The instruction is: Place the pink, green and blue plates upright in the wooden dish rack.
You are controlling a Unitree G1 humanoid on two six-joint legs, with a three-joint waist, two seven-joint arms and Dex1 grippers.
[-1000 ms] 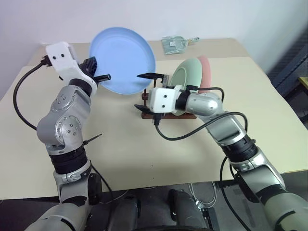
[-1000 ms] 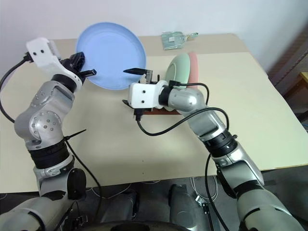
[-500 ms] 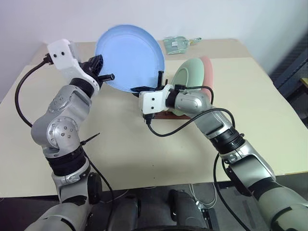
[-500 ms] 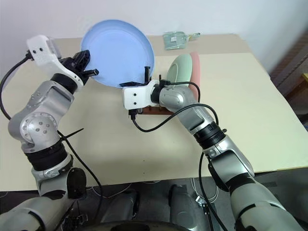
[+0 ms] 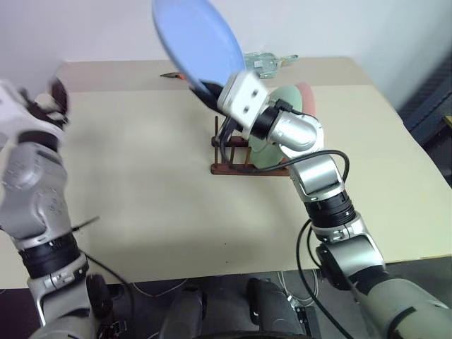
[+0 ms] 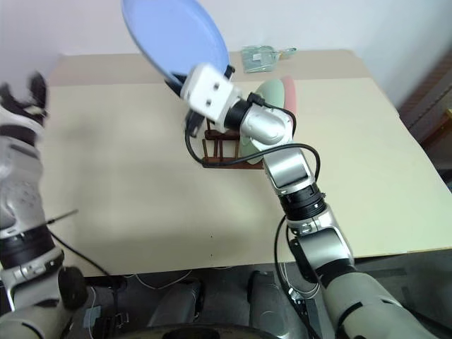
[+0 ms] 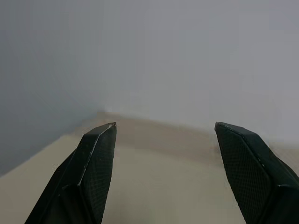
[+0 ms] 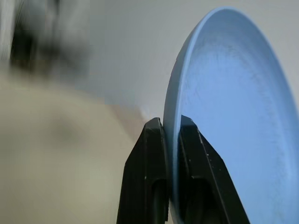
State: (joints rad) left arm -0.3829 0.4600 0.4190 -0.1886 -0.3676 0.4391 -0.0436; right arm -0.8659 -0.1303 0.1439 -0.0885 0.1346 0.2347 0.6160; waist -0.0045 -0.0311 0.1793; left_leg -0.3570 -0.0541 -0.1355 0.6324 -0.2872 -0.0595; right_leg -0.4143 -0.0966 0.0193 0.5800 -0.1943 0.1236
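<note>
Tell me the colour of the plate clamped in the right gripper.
Light blue. The blue plate shows best in the right wrist view, pinched at its rim by the right gripper.

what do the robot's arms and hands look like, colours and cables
Silver-grey metal arm segments with black joint bands. A white boxy wrist housing sits behind the right hand. Each hand, like the left hand, has two black textured fingers. Black cables loop along the forearms.

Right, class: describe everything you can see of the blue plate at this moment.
The blue plate is round, shallow and light blue, with a matte, plastic-looking surface and a low raised rim. It is held in the air, tilted on edge, above the wooden dish rack, not yet in it. The right gripper is shut on its lower rim, one finger on each face. Nothing else touches it.
</note>
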